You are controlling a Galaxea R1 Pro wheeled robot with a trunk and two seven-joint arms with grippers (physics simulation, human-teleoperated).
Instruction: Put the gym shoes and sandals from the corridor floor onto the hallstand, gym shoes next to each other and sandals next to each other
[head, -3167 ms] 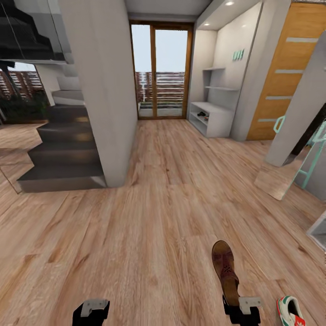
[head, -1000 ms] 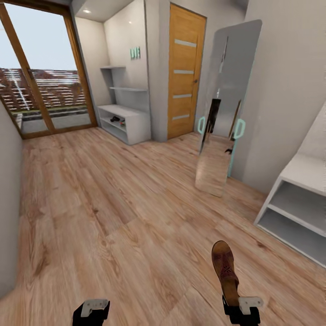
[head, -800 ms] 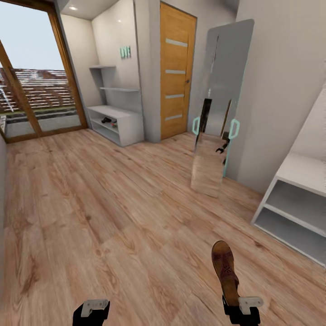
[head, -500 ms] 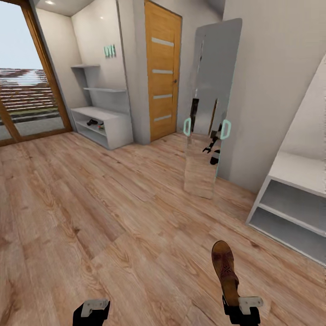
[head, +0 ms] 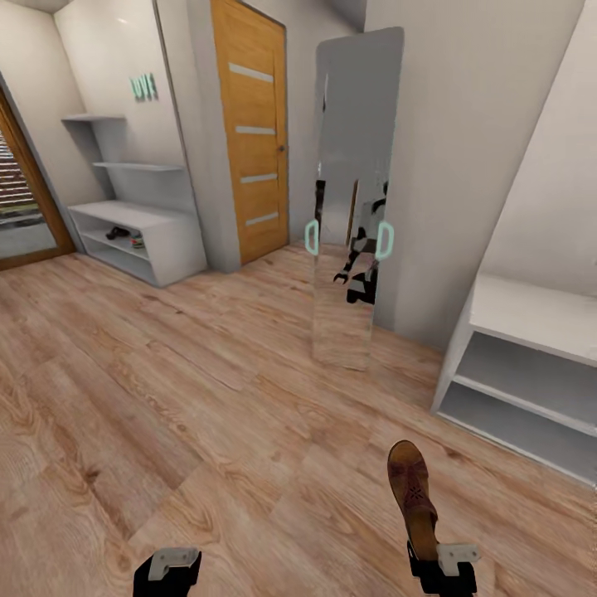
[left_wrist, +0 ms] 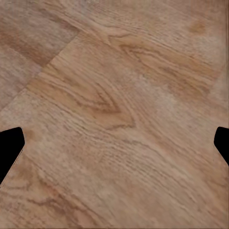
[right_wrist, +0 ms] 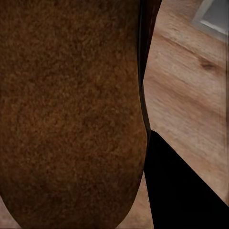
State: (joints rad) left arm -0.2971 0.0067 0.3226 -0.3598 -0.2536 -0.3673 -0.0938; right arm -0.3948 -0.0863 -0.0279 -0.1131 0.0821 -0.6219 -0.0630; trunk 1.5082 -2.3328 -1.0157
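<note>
You had a corridor floor (head: 207, 390) of light brown wood-grain planks under you, with a soft satin sheen and dark swirling knots plain in the left wrist view (left_wrist: 114, 109). The sandal (head: 412, 489) in your right gripper (head: 439, 568) looked like dark brown leather with a faint stamped pattern, and in the right wrist view its surface (right_wrist: 71, 109) read as rough, grainy and matt, like suede. The hallstand (head: 531, 332) beside you was smooth, matt pale grey-white board, the door (head: 249, 133) warm orange wood veneer, and the standing mirror (head: 352, 199) glossy and reflective.
</note>
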